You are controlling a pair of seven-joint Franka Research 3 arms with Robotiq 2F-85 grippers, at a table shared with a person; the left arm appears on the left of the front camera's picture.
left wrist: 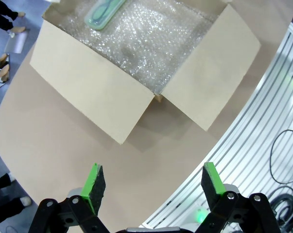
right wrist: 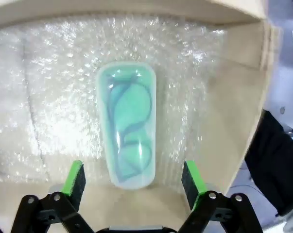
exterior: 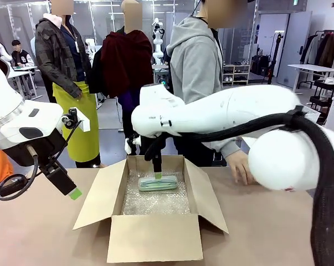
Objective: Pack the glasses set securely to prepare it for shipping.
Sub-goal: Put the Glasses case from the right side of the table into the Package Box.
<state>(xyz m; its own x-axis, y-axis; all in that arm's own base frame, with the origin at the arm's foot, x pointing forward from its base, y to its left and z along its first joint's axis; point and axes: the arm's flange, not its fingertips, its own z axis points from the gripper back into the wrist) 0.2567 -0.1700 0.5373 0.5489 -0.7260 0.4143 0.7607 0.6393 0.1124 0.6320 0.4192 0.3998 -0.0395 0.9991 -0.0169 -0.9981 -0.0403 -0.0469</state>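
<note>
Saw up close from the right wrist the mint green case (right wrist: 127,124): translucent, rounded ends, darker frames inside, lying mid-frame on bubble wrap (right wrist: 49,97) in the cardboard box (right wrist: 233,111). Found right gripper (right wrist: 132,170) spread wide over it, empty. From the front, caught a person's hand (exterior: 241,169) right of centre; left gripper (exterior: 73,193) wide, empty, lower left.

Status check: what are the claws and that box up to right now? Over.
Left gripper open, beside the cardboard box. Right gripper open, inside the box over the mint green case. Case lies on bubble wrap, nothing on it.
</note>
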